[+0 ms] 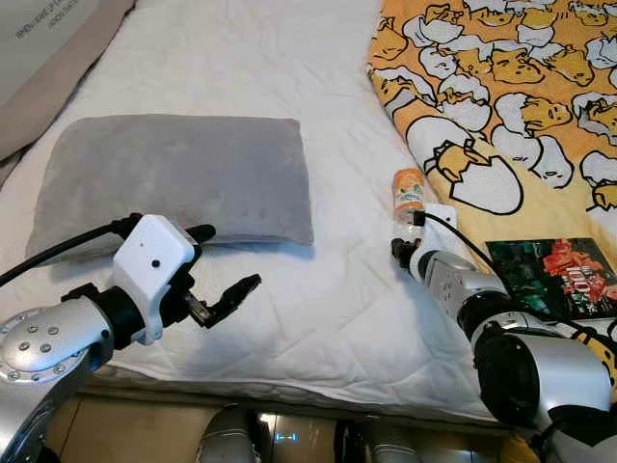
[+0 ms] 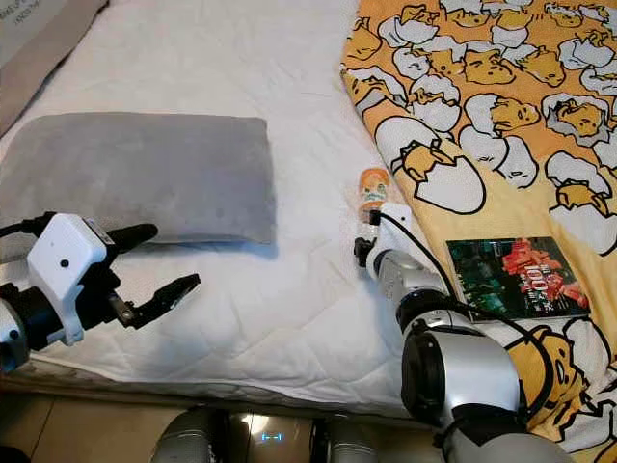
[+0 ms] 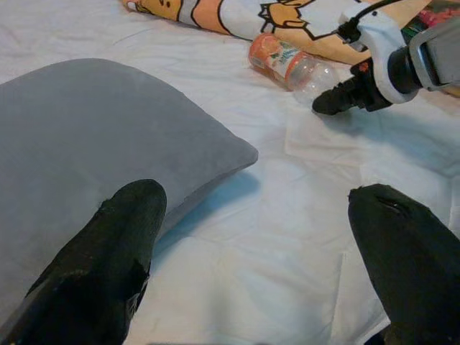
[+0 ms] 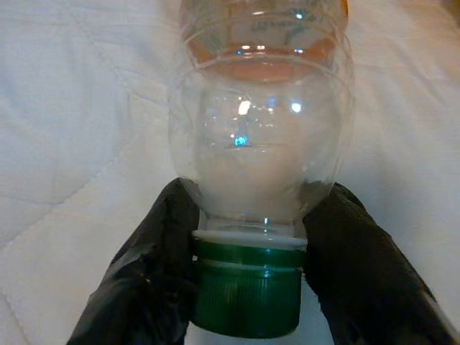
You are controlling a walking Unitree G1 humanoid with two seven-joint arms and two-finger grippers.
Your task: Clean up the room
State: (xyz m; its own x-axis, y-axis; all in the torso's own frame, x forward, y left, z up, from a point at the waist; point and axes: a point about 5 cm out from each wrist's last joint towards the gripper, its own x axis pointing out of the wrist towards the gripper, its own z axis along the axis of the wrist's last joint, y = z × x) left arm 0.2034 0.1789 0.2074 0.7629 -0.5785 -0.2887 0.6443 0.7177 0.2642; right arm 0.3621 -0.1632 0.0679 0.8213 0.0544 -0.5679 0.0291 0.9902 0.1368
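Note:
A clear plastic bottle (image 1: 410, 190) with an orange label and a green cap (image 4: 248, 287) lies on the white bed, beside the edge of the yellow blanket. My right gripper (image 1: 403, 246) reaches it from the near side. Its black fingers (image 4: 151, 273) press on either side of the bottle's neck and cap, shut on it. My left gripper (image 1: 229, 258) hovers open over the front of the bed, just in front of a grey pillow (image 1: 183, 174), with nothing between its fingers. The left wrist view shows the bottle (image 3: 287, 61) and the right gripper (image 3: 338, 97) across the sheet.
A yellow blanket (image 1: 511, 96) with a duck-and-egg print covers the bed's right side. A dark book (image 1: 554, 275) lies on it near my right arm. A beige headboard or cushion (image 1: 39, 58) stands at the far left. The bed's front edge (image 1: 289, 386) is close below.

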